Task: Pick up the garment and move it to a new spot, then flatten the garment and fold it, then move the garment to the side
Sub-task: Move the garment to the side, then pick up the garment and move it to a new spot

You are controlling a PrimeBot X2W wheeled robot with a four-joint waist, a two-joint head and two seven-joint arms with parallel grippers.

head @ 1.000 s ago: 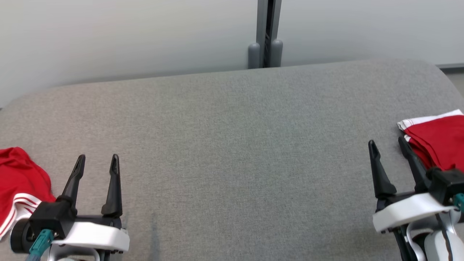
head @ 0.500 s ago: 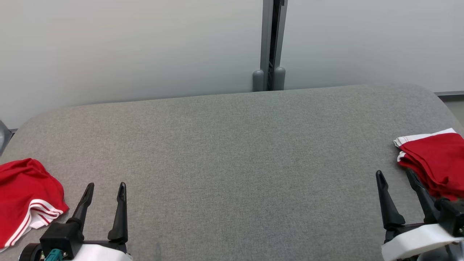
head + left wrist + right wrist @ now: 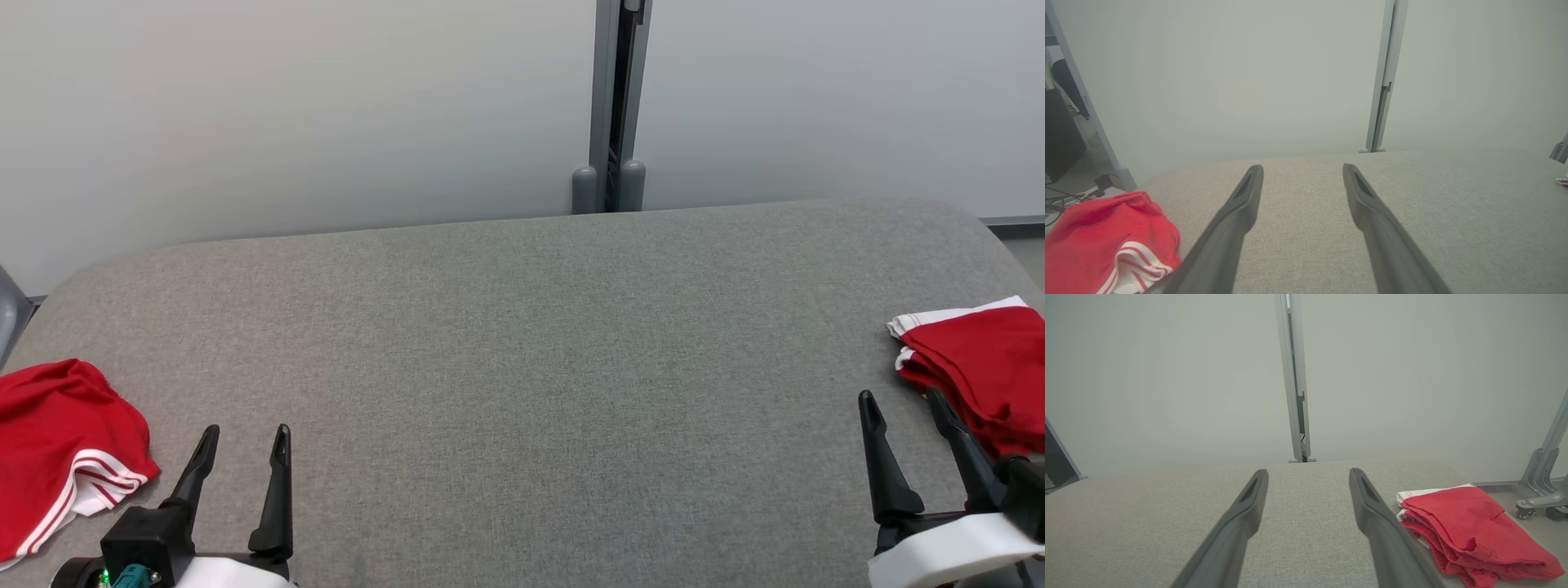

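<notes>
A crumpled red garment [image 3: 65,441] with white stripes lies at the left edge of the grey fabric table [image 3: 522,351]; the left wrist view has this garment [image 3: 1106,241] at lower left. My left gripper [image 3: 247,430] hovers open and empty just right of it, and its fingers [image 3: 1233,220] stand wide apart. A folded red garment [image 3: 980,367] with a white edge rests at the table's right edge. My right gripper [image 3: 900,396] stands open and empty just left of it. The right wrist view has that folded garment [image 3: 1470,531] to the right of the spread fingers [image 3: 1372,514].
Pale wall panels joined by a grey post [image 3: 611,106] stand behind the table's far edge. The table's corners are rounded. A metal frame on casters [image 3: 1541,486] stands on the floor to the right, and cables [image 3: 1069,196] lie on the floor to the left.
The whole head picture has shifted downward, so the camera has tilted up. Both grippers stay open and the two garments lie where they were.
</notes>
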